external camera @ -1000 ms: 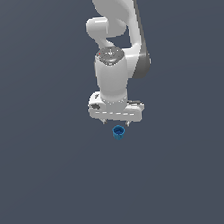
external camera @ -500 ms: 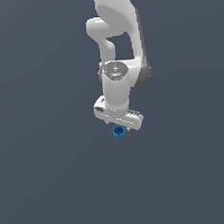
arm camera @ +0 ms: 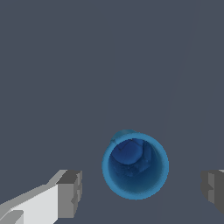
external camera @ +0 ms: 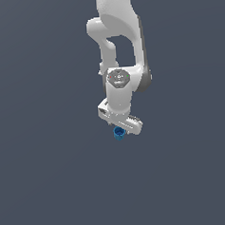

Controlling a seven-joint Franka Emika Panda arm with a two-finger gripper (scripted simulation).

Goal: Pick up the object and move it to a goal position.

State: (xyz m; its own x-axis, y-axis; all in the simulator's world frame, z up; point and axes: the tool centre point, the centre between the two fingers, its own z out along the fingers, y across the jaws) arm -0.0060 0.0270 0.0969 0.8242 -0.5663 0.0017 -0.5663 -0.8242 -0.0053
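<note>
The object, a small bright-blue hollow cup [external camera: 118, 133], stands upright on the grey floor just below the white gripper [external camera: 121, 129]. In the wrist view the cup [arm camera: 135, 166] lies between the two grey fingertips [arm camera: 71, 194], with a gap on each side. The gripper [arm camera: 142, 191] is open and touches nothing. In the exterior view the hand is tilted and its body hides most of the fingers but not the cup.
The white arm [external camera: 119, 47] rises above the gripper toward the top of the exterior view. The grey floor [external camera: 52, 175] extends flat all around the cup.
The arm has lowered and the hand has turned, its right end dropping. The gripper has come down around the blue cup, which has stayed in place.
</note>
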